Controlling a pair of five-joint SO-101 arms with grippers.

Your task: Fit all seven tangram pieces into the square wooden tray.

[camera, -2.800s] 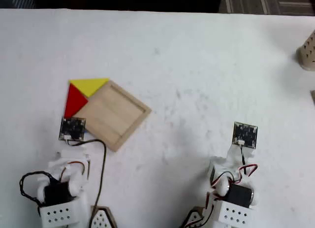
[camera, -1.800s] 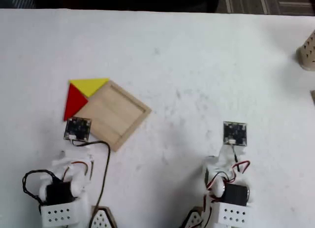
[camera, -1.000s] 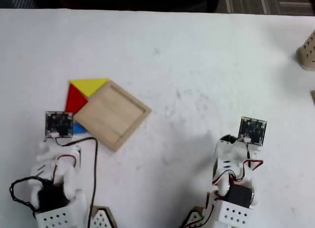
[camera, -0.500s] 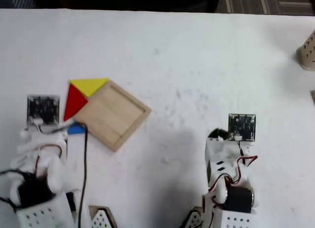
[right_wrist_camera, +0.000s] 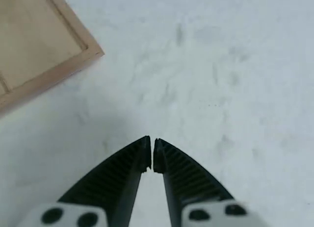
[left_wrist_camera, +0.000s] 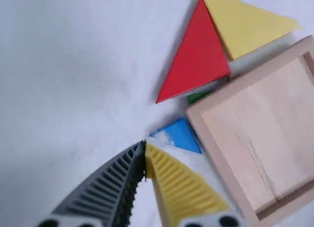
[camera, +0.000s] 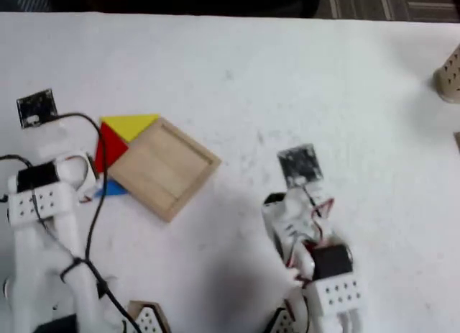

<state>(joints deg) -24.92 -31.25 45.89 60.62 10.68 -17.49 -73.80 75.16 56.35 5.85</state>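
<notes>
Plainly, we see the tray (camera: pixel 164 167) turned cornerwise on the white table (camera: pixel 287 81), with the red triangle (camera: pixel 109 147), yellow triangle (camera: pixel 131 124) and blue piece (camera: pixel 113 188) beside its left sides. Our left gripper (left_wrist_camera: pixel 145 148) and right gripper (right_wrist_camera: pixel 152 146) hover, fingers pressed together, holding nothing.

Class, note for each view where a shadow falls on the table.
High view: a soft shadow lies on the table between the tray and the right arm. Both wrist views: the table is darker around the jaws.
</notes>
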